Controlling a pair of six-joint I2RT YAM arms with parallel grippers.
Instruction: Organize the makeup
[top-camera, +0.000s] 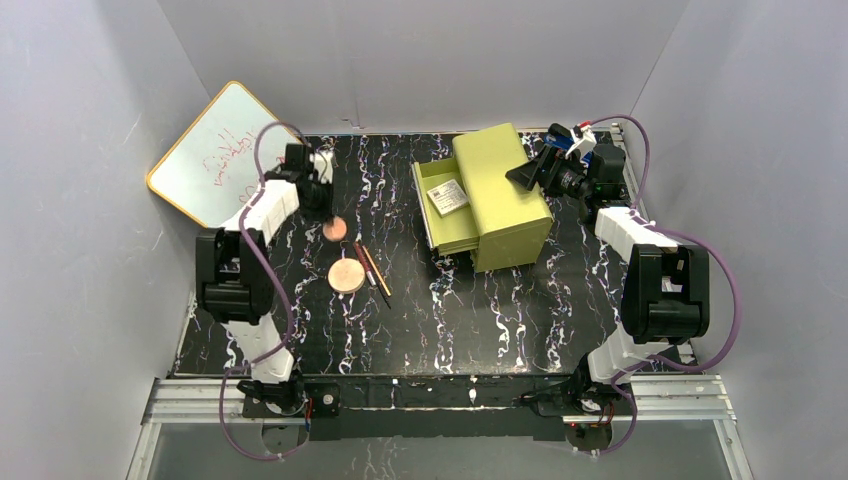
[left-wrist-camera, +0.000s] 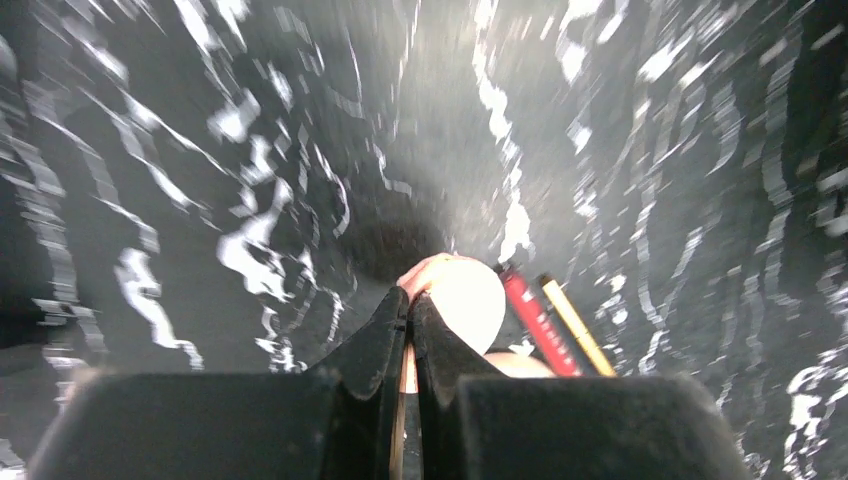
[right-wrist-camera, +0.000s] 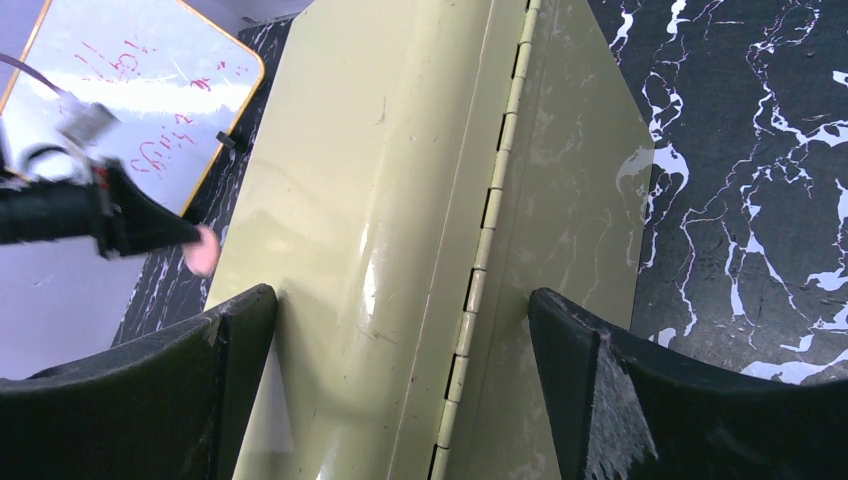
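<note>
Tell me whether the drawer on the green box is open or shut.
Open: the drawer sticks out of the box, a white palette lying inside.

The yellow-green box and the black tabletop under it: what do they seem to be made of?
The yellow-green box looks like painted sheet metal with a satin sheen: a long hinge runs along it, and it shows soft glare and fine scratches. The tabletop is glossy black with white veins, marble-patterned; whether stone or printed laminate, I cannot tell.

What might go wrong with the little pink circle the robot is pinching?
The left gripper pinches the small disc only near its rim, so it might slip and fall onto the pencils nearby. The right gripper, open around the drawer box, might nudge it.
</note>
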